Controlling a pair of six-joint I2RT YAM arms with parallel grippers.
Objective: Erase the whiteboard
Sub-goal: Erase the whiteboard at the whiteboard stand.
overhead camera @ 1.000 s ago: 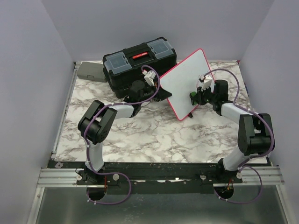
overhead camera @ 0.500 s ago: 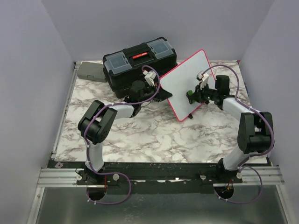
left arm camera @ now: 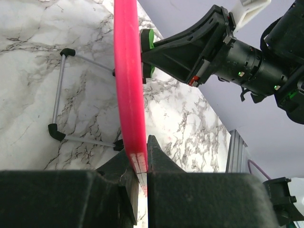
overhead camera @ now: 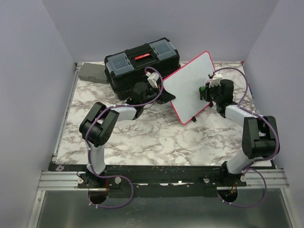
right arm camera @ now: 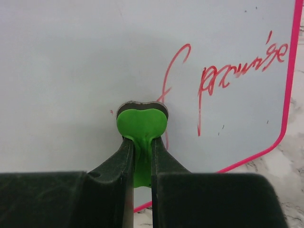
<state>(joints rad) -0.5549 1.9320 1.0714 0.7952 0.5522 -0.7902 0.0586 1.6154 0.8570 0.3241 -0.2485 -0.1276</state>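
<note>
The whiteboard (overhead camera: 187, 85) stands propped and tilted near the far right corner of the table (overhead camera: 142, 137), its face turned toward the right arm. In the right wrist view, the red handwriting (right arm camera: 237, 71) lies just right of the green eraser (right arm camera: 141, 124), between it and the pink frame; a wipe would have to travel that way. The right gripper (right arm camera: 141, 156), the nearer one to the writing, is clenched on the eraser and presses it flat to the board. The left gripper (left arm camera: 141, 159) is clamped on the board's pink left edge, steadying it above its wire stand (left arm camera: 59, 90). Along the far edge sit a black toolbox (overhead camera: 140, 61) and a grey case (overhead camera: 92, 72). Count: one board, one eraser, one toolbox, one case.
</note>
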